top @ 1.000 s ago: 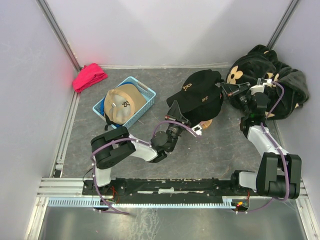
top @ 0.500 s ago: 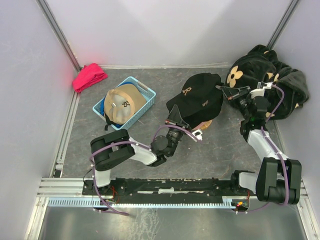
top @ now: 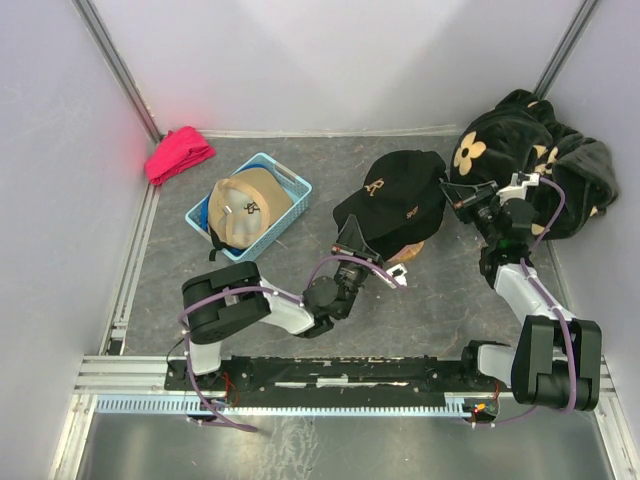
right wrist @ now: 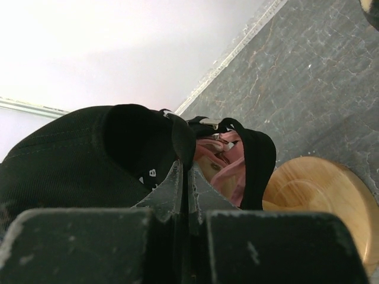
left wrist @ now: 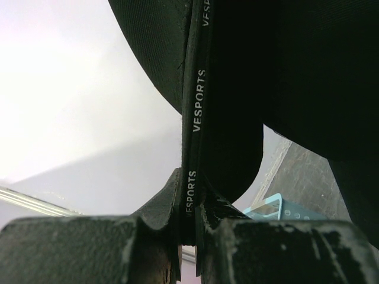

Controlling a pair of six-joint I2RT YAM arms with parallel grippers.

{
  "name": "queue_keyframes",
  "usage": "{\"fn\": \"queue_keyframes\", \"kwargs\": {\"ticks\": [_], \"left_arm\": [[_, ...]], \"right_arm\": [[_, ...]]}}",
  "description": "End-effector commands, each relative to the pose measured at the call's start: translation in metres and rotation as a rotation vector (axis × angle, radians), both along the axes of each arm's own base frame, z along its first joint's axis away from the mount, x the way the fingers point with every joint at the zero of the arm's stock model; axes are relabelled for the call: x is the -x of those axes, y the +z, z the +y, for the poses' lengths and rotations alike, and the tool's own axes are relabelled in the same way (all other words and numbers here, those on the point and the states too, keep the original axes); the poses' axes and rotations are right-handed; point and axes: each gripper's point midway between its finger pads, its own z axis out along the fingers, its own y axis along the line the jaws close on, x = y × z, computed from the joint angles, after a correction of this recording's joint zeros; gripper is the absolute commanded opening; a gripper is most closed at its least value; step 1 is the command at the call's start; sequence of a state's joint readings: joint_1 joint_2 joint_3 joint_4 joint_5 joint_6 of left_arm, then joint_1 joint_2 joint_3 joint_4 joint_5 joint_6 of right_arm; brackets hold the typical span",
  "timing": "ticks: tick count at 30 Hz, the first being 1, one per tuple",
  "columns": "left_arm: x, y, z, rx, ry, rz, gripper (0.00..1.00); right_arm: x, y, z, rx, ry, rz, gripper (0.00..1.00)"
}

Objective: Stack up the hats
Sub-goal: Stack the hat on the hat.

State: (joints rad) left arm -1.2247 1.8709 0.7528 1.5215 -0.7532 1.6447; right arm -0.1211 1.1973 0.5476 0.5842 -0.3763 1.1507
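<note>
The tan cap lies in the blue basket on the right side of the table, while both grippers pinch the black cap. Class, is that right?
No. The blue basket holding the tan cap sits on the left side of the table, as the top view shows. The left gripper and right gripper do both pinch the black cap.

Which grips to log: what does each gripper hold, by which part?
Both hold the black cap: left gripper on its lettered rim band, right gripper on the opposite rim.
</note>
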Motion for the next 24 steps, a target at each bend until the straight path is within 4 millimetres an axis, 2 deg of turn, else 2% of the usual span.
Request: {"fn": "queue_keyframes", "kwargs": {"ticks": [1, 12, 24], "left_arm": [[0.018, 0.034, 0.014, 0.178, -0.016, -0.078, 0.03], [0.020, 0.010, 0.009, 0.176, -0.006, -0.021, 0.03], [0.022, -0.007, 0.006, 0.203, 0.013, 0.033, 0.03]], "right_arm": [[-0.001, -0.009, -0.015, 0.045, -0.064, 0.012, 0.03], [-0.001, -0.039, -0.020, 0.073, -0.083, 0.101, 0.03], [0.003, -0.059, -0.026, 0.112, -0.110, 0.158, 0.02]]}}
